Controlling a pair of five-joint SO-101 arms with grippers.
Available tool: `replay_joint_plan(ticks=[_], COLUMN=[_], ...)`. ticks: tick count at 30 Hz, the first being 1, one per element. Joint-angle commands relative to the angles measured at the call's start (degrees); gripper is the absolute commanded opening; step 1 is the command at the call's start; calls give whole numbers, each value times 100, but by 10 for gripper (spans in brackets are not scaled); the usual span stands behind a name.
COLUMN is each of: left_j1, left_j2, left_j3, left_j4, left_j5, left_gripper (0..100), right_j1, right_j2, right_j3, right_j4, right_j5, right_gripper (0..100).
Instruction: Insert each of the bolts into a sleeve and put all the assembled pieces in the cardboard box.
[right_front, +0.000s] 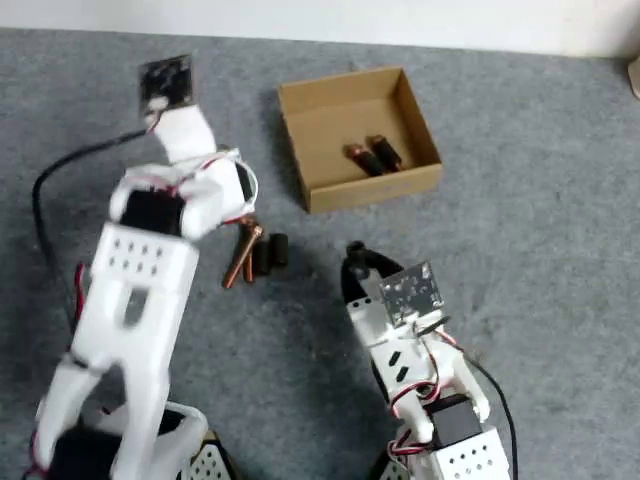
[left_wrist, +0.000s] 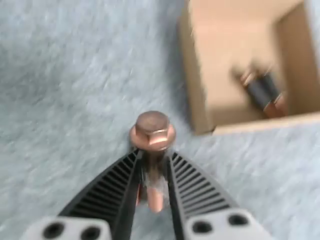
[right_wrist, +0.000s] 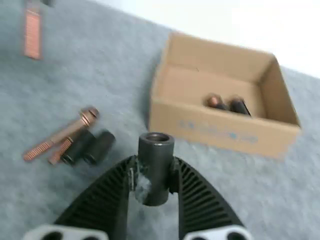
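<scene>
My left gripper (left_wrist: 155, 156) is shut on a copper bolt (left_wrist: 152, 131), head toward the camera, above grey carpet beside the cardboard box (left_wrist: 197, 100). That bolt's threaded end (right_wrist: 32, 32) hangs at the far edge of the right wrist view. My right gripper (right_wrist: 153, 165) is shut on a black sleeve (right_wrist: 156, 150), bore facing the camera, short of the box (right_wrist: 225, 132). In the high view this gripper (right_front: 355, 262) is below the box (right_front: 375, 188). Two assembled pieces (right_front: 372, 157) lie inside. Two loose bolts (right_front: 240, 255) and two sleeves (right_front: 270, 252) lie between the arms.
The grey carpet (right_front: 540, 230) covers the whole table. A black cable (right_front: 45, 190) loops at the left of the left arm. A pale wall runs along the far edge.
</scene>
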Motion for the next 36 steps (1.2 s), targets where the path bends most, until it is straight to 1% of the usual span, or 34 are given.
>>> replay_joint_plan(ticks=[1, 4, 6, 10, 15, 18, 23, 33, 36], left_j1=[400, 734, 857, 1341, 1921, 2035, 2053, 2492, 2492], left_j2=[-1244, -2167, -2835, -4013, -4963, -5077, -5077, -5077, -5077], left_j3=[1262, 2316, 2844, 3591, 4119, 4180, 4198, 4637, 4725], left_j4=[-1451, -2365, -2813, -3147, -3341, -3349, -3446, -3437, -3464], left_j5=[193, 193, 229, 211, 193, 193, 193, 193, 193], left_gripper=[5, 5, 5, 5, 5, 5, 5, 5, 5], right_j1=[-251, -251, -242, -277, -637, -690, -690, -681, -673], right_j2=[-66, -66, -57, -31, -57, -57, -57, -57, -57], right_j3=[259, 505, 699, 769, 778, 778, 778, 778, 778], right_j4=[-734, -1103, -1121, -1077, -787, -752, -752, -752, -752], right_j5=[-79, -79, -79, -79, -79, -62, 264, 273, 281], right_gripper=[5, 5, 5, 5, 5, 5, 5, 5, 5])
